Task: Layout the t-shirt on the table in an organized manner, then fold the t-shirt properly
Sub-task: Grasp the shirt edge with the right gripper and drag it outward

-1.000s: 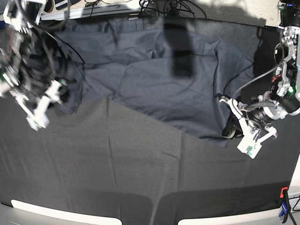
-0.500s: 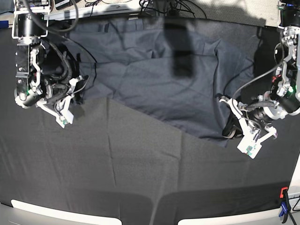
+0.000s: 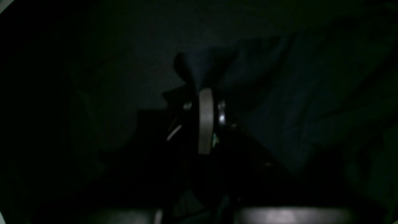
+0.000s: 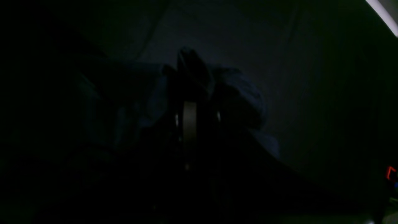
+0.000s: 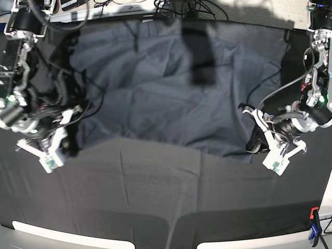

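The dark navy t-shirt (image 5: 166, 98) lies spread and creased over the back half of the table (image 5: 155, 197). In the base view my right gripper (image 5: 72, 145) is at the shirt's near left corner, shut on the fabric. My left gripper (image 5: 252, 144) is at the shirt's near right corner, shut on a pinch of cloth. The left wrist view is very dark; the left gripper (image 3: 202, 77) has its fingers together with a fold of t-shirt (image 3: 295, 102) rising between them. In the right wrist view the right gripper (image 4: 191, 67) is closed among bunched t-shirt (image 4: 242, 90).
Black creased cloth covers the table's front half down to the pale front edge (image 5: 52, 233). An orange-and-blue clamp (image 5: 314, 223) sits at the near right corner. Cables (image 5: 181, 6) run along the back edge. A dark shadow (image 5: 199, 52) falls across the shirt.
My right gripper moved to the shirt's left corner, shut on it and drew it toward the front. The shirt's near edge now runs straighter. The left arm has not moved.
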